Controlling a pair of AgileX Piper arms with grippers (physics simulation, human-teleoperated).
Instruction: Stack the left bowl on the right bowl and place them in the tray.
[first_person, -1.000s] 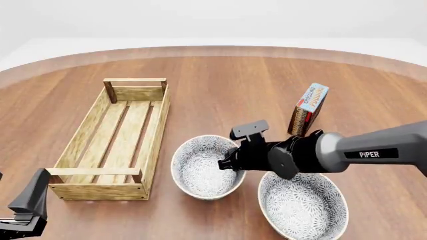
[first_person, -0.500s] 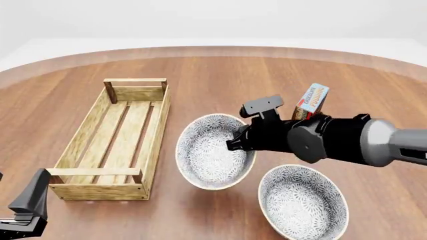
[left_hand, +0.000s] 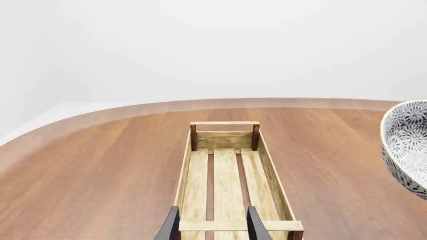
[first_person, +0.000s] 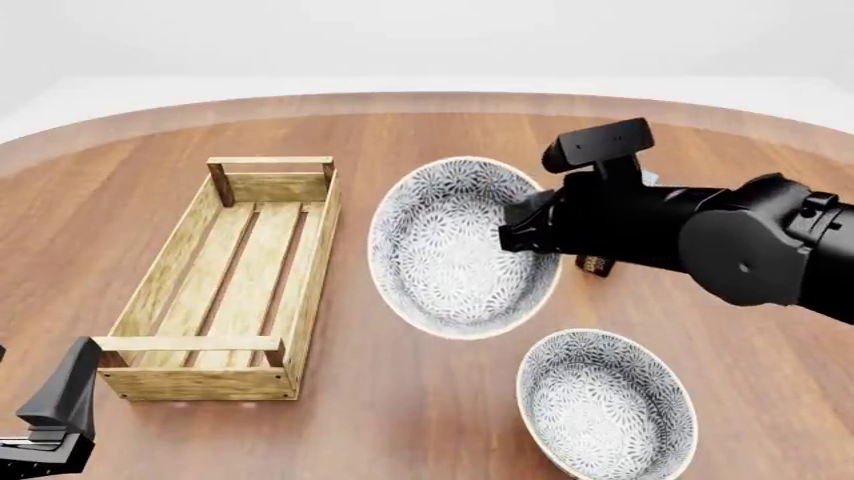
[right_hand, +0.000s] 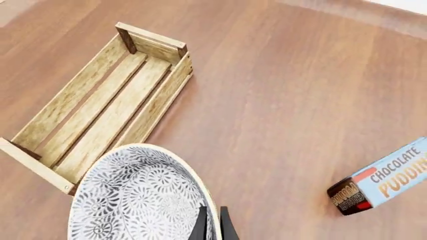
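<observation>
Hanging tilted above the wooden table (first_person: 441, 420), left bowl (first_person: 461, 247) pinched at its rim by the right gripper (first_person: 523, 232), right bowl (first_person: 606, 404) below, tray (first_person: 220, 285) leftward, left gripper (left_hand: 210, 226) parted, holding nothing.

Even, bright, diffuse light from above — no glare on the table (first_person: 441, 130). Shadows are soft and faint: a pale patch under the lifted bowl (first_person: 463, 247), thin dark lines between the tray (first_person: 310, 290) slats. All three renders are sharp throughout — no blur, no visible edge distortion. Background wall plain white.
</observation>
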